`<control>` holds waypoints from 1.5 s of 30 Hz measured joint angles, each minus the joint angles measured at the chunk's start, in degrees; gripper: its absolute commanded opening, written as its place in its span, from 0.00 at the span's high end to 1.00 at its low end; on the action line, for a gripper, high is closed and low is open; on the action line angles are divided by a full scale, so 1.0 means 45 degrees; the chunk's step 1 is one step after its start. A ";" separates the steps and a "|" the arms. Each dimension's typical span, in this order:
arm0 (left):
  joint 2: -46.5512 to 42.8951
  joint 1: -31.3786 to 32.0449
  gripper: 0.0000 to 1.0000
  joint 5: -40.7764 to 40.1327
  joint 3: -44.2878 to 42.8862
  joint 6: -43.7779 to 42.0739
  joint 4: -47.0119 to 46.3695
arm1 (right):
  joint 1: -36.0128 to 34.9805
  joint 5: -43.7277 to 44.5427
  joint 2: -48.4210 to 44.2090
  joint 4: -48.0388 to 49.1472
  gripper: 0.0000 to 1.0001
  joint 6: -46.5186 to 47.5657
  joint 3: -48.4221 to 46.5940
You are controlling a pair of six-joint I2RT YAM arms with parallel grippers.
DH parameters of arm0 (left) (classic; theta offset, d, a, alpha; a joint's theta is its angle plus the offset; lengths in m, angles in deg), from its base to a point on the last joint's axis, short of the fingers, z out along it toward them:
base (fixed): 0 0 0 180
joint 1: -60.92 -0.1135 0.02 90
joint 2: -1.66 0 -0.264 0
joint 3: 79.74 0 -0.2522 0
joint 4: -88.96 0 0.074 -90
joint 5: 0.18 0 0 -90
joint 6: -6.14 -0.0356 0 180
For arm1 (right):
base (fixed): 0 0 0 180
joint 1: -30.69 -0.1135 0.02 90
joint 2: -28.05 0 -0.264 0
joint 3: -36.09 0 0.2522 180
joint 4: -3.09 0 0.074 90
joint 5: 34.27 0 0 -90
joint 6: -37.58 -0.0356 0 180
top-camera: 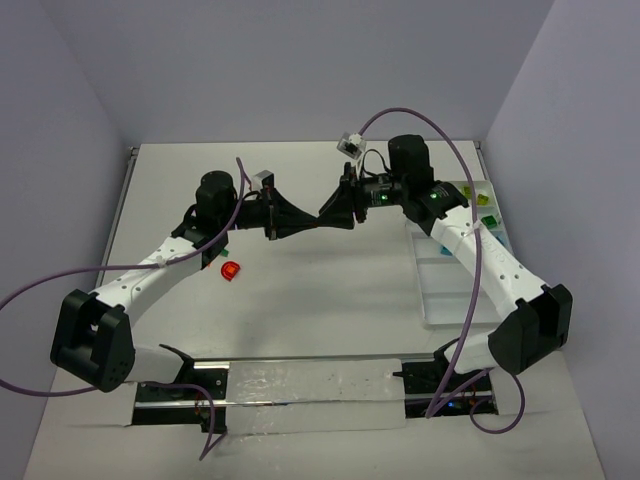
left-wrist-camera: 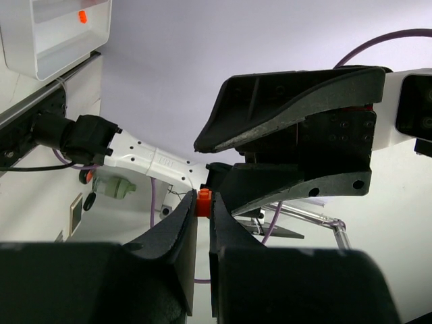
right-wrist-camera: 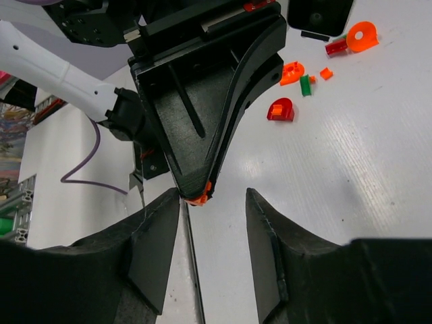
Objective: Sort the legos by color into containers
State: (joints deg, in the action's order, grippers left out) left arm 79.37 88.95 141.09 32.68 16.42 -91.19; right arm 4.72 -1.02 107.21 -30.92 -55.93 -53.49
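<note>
Nearest the arm bases, a red brick (top-camera: pixel 231 270) lies loose on the table (top-camera: pixel 330 300) beside the left forearm. The right wrist view shows a small scatter of orange, red and green bricks (right-wrist-camera: pixel 297 75) on that same side, none of them sorted yet. Above mid-table the two arms meet tip to tip. The left gripper (top-camera: pixel 308 224) has its fingers (left-wrist-camera: pixel 177 233) drawn narrow and pinches a small orange brick (left-wrist-camera: pixel 204 202) at their very ends, so most of the brick stands proud and can be taken. The right gripper (right-wrist-camera: pixel 212 194) faces it with its fingers (right-wrist-camera: pixel 270 236) parted on either side of that brick. A clear gap shows on one side; whether the other finger touches the brick cannot be told. The pose reads as a mid-air handover: the loose bricks lie on the left, while the white tray (top-camera: pixel 440 302) lies along the right edge, probably easier for the right arm to reach. Farther back, the tray's compartments already hold a lime brick (top-camera: pixel 470 193) and a dark green brick (top-camera: pixel 489 220). The left wrist view shows an orange piece (left-wrist-camera: pixel 82 16) in another compartment, the likely destination.
</note>
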 measured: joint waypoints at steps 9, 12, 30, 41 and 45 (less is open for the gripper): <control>0.0000 0.0000 1.00 0.0000 0.0000 0.0067 -0.0004 | -0.0249 -0.0025 0.0014 0.0009 0.56 0.0078 0.0000; 0.0000 0.0000 1.00 0.0000 0.0000 0.0147 -0.0005 | -0.0394 -0.0019 0.0014 -0.0014 0.58 0.0140 0.0000; 0.0000 -0.0204 0.22 0.0056 0.0026 -0.0036 0.0215 | -0.0478 0.0153 -0.0026 0.0185 1.00 0.0470 0.0010; -0.0302 -0.2178 0.01 -0.0347 0.0248 -0.2162 0.1138 | 0.0705 0.0276 -0.0786 -0.0862 1.00 0.1222 0.0756; -0.0631 -0.2797 0.01 -0.1153 -0.0269 -0.4944 0.3138 | 0.2305 0.0709 -0.1710 -0.2583 1.00 0.2542 0.1649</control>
State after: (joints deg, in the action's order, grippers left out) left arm 76.54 76.37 135.90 31.47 -5.83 -77.07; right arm 15.10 2.17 99.51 -42.54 -44.50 -46.06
